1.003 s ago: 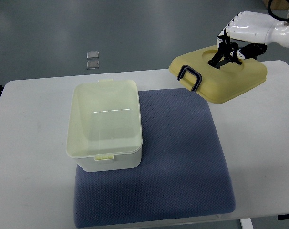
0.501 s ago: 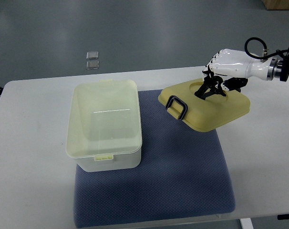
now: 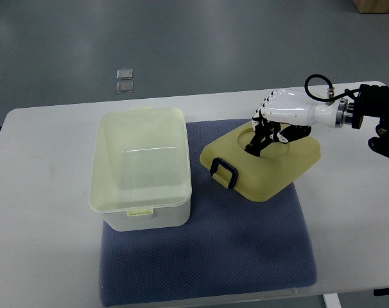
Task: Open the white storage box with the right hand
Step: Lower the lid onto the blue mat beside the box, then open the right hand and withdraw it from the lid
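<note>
At the left we see the white box (image 3: 141,170) standing open on the left part of a blue mat (image 3: 246,244), which lies on a white table (image 3: 40,212). Two small clear squares (image 3: 124,80) lie on the grey floor beyond the table. Just right of the box, our yellow lid (image 3: 262,160) is being lowered toward the mat, its black latch (image 3: 224,172) pointing toward the box. Our right hand (image 3: 271,125), its arm coming in from the right edge, has its fingers (image 3: 260,142) curled into the lid's top recess, gripping it.
</note>
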Available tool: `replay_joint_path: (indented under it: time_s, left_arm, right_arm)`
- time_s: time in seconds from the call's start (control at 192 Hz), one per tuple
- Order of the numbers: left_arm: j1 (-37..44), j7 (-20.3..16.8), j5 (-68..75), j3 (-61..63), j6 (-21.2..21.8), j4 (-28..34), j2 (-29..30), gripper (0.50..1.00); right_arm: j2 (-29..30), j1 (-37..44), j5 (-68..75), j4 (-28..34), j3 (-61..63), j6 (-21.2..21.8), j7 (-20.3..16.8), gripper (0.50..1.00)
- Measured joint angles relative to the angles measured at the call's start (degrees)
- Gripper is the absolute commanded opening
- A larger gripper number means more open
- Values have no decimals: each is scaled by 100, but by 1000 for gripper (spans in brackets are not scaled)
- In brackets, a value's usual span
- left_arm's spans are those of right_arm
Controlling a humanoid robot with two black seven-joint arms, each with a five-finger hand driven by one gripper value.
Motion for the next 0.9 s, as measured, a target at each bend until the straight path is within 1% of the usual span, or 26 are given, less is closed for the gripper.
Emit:
replay_joint_path:
  time_s: [0.047,0.057,0.063,0.068,0.073,0.078,0.084,0.115,0.12,0.146,0.151,0.157,0.162,0.219,0.245,0.324,0.35,0.355,0.36,0.366,0.371,0.376,0.381,0.402,0.71,0.898]
  left_arm:
    - [0,0,0,0,0,0,0,1000]
    - [0,0,0,0,0,0,0,1000]
    - [0,0,0,0,0,0,0,1000]
    - [0,0,0,0,0,0,0,1000]
    - [0,0,0,0,0,0,0,1000]
    - [0,0,0,0,0,0,0,1000]
    - [0,0,0,0,0,0,0,1000]
    - [0,0,0,0,0,0,0,1000]
    - [0,0,0,0,0,0,0,1000]
    - [0,0,0,0,0,0,0,1000]
    - [0,0,0,0,0,0,0,1000]
    - [0,0,0,0,0,0,0,1000]
    - [0,0,0,0,0,0,0,1000]
    - [0,0,0,0,2,1,0,1000]
    - [0,0,0,0,2,1,0,1000]
    - [0,0,0,0,2,1,0,1000]
    - [0,0,0,0,2,1,0,1000]
    - [0,0,0,0,2,1,0,1000]
    - [0,0,0,0,3,1,0,1000]
    - [0,0,0,0,3,1,0,1000]
    - [0,0,0,0,2,1,0,1000]
    - [0,0,0,0,3,1,0,1000]
    - [0,0,0,0,3,1,0,1000]
    - [0,0,0,0,3,1,0,1000]
    - [0,0,0,0,2,0,0,1000]
    - [0,0,0,0,2,0,0,1000]
  right_arm:
    - [23,-10,9,-1,6,-31,0,500]
    - [28,-15,10,-1,6,-39,0,509]
    - [34,-20,12,-1,7,-48,0,529]
    - [37,-23,12,-1,7,-52,0,529]
    - [41,-26,13,-1,7,-56,0,549]
    - [44,-29,14,-1,7,-60,0,549]
    - [48,-33,15,-1,7,-65,0,568]
    - [69,-57,21,-1,7,-94,0,594]
    - [73,-62,22,-1,7,-99,0,611]
    - [94,-87,28,-1,7,-133,0,641]
    - [98,-91,28,-1,7,-138,0,660]
    - [101,-94,29,-1,7,-144,0,660]
    - [104,-98,30,-1,7,-149,0,676]
    - [131,-135,42,-1,7,-211,0,715]
    - [141,-157,48,-1,7,-239,0,748]
    - [178,-190,58,1,7,-291,0,807]
    - [200,-195,62,3,7,-308,0,848]
    - [204,-196,63,4,7,-311,0,848]
    - [207,-196,63,4,7,-314,0,866]
    - [210,-197,64,5,7,-317,0,866]
    - [214,-197,65,5,7,-320,0,882]
    - [220,-198,66,5,7,-326,0,883]
    - [223,-198,67,5,7,-329,0,905]
    - [233,-200,71,6,7,-342,0,928]
    - [241,-236,150,62,7,-674,0,936]
    - [71,-173,146,93,-170,-557,0,940]
